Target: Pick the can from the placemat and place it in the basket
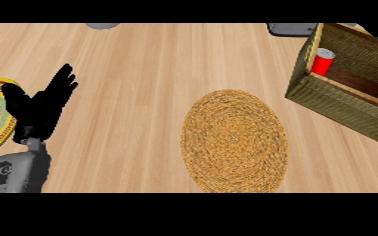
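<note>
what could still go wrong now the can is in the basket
The red can stands upright right beside the near wall of the basket, so a knock there might tip it. The right hand just shows at the top right corner, by the basket, where it could catch the rim. The left hand rests open at the view's left, just beside a yellow-rimmed object it could nudge if it moves.

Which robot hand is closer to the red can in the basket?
The left hand shows, resting open at the left edge, far across the counter from the red can standing in the basket. The right hand just shows at the top right corner by the basket, so it is closer.
</note>
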Robot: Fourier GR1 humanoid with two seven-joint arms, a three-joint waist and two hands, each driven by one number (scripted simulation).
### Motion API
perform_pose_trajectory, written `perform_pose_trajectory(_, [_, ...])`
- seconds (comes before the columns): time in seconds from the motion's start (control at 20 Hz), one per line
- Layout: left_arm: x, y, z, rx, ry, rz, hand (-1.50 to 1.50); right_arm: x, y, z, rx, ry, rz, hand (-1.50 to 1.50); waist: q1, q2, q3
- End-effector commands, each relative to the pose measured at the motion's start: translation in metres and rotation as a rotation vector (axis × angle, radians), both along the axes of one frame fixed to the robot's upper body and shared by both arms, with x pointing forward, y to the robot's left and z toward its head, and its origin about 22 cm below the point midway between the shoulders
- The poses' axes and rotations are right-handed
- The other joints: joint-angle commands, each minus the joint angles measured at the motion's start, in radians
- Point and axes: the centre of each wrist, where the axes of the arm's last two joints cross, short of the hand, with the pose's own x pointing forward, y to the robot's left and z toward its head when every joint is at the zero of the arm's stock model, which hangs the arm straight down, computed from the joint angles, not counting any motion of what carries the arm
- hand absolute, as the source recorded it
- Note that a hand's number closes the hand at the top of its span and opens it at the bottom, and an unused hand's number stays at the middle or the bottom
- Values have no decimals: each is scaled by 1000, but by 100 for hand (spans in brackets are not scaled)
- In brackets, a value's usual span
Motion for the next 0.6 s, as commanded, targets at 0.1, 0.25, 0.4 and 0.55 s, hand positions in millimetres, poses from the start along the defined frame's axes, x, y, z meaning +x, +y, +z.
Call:
perform_pose_trajectory(0.1, [-3,-9,-6,-11,7,-14,0,0,-13,-9,45,-109,30,-150,-1,-1,0])
perform_pose_trajectory(0.25, [-14,-3,-2,2,6,4,0,-14,-18,21,172,-213,-62,-150,0,-6,0])
perform_pose_trajectory(0.4, [-3,-9,-7,-4,7,12,0,-34,-42,11,247,-315,-121,-150,-15,-4,0])
perform_pose_trajectory(0.55, [0,0,-7,15,9,18,0,-61,-85,29,340,-393,-153,-150,-27,-4,1])
